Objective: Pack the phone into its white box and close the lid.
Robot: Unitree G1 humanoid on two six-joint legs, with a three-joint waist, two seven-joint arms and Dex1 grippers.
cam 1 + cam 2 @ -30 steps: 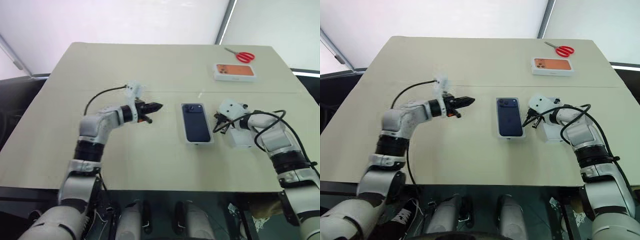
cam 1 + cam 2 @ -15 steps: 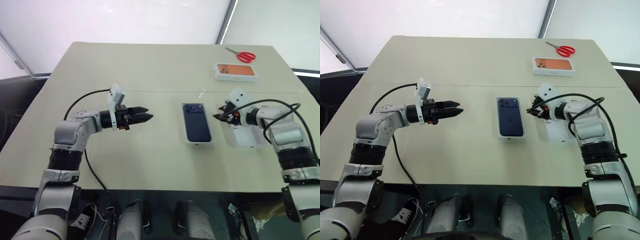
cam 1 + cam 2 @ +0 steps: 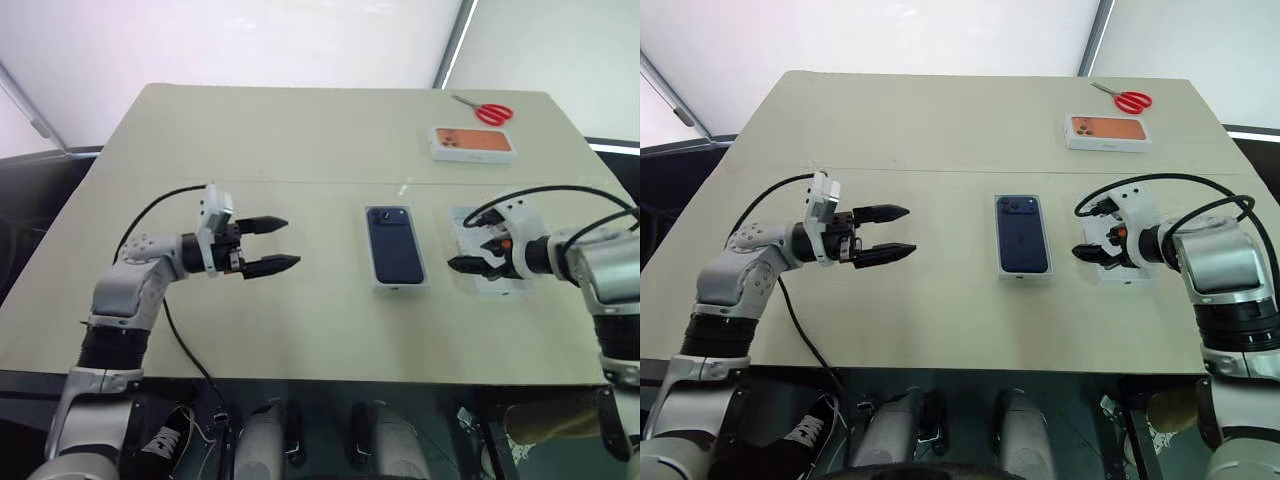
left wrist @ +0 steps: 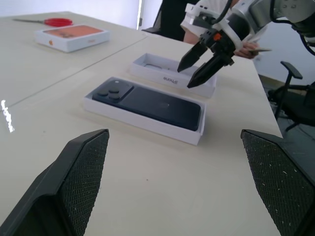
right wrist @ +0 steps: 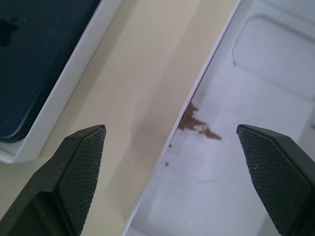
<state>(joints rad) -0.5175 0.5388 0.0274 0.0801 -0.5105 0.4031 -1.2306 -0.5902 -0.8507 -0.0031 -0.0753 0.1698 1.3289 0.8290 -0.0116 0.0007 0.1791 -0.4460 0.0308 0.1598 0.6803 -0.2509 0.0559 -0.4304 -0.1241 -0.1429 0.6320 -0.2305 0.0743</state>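
The dark navy phone (image 3: 393, 244) lies back up in the white box (image 4: 142, 123) at the middle of the table. Just right of it sits the lid (image 3: 495, 265), open side up, its white inside bearing a small brown mark (image 5: 197, 123). My right gripper (image 3: 470, 255) hovers open above the lid's left edge, tilted down, and holds nothing. My left gripper (image 3: 290, 242) is open and level, pointing right toward the phone from well to its left, also with nothing in it. In the left wrist view the right gripper (image 4: 184, 77) hangs over the lid (image 4: 167, 73) behind the phone (image 4: 147, 101).
A white box printed with an orange phone (image 3: 472, 143) and red scissors (image 3: 488, 113) lie at the far right of the beige table (image 3: 300, 140). Bare tabletop stretches between my left gripper and the phone.
Both grippers went from shut to open. The left arm drew back and to the left, away from the phone. The right arm pulled back and its wrist rolled over the lid. The phone stayed put.
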